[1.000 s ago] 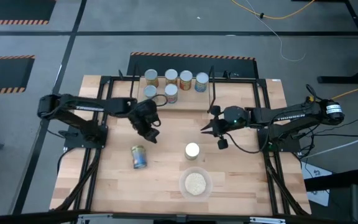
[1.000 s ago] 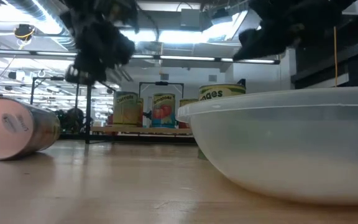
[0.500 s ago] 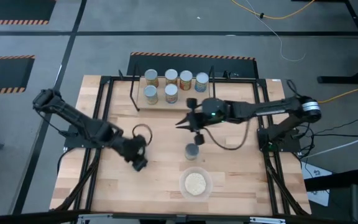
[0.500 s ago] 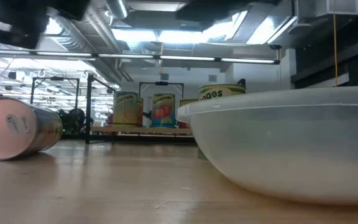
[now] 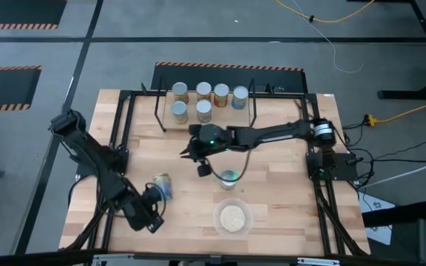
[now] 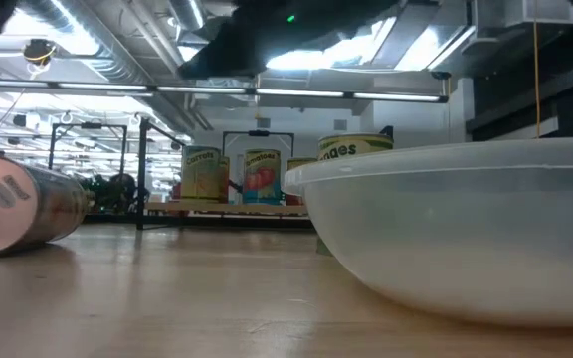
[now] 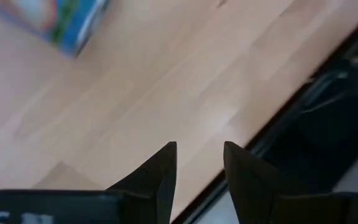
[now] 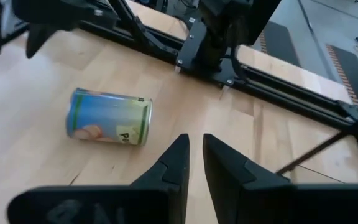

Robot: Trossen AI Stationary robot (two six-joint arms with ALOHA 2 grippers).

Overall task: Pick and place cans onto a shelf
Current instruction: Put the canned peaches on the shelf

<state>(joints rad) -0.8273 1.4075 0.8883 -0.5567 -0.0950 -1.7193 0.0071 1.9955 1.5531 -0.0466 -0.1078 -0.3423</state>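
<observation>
Several cans [image 5: 203, 91] stand upright on the shelf [image 5: 228, 118] at the table's far side. A blue-labelled can [image 5: 161, 185] [image 8: 107, 118] [image 6: 18, 204] lies on its side left of centre. Another can [image 5: 228, 177] stands upright near the middle, its rim [image 6: 356, 147] showing behind the bowl. My left gripper [image 5: 152, 222] [image 7: 199, 165] hovers by the near edge, just beyond the lying can, open and holding nothing. My right gripper [image 5: 191, 155] [image 8: 193, 155] reaches across the middle above the table, pointing toward the lying can, fingers a narrow gap apart, nothing between them.
A clear bowl [image 5: 233, 218] [image 6: 446, 229] of pale grains sits near the front edge, right of my left gripper. Black frame rails [image 5: 117, 148] run along both table sides. Bare wood lies between the lying can and the shelf.
My left gripper has swung from beside the shelf toward the table's near edge, past the lying can, turning as it went. My right gripper has reached from the right side toward the table's left, passing on the shelf side of the upright can. Neither finger gap has changed.
</observation>
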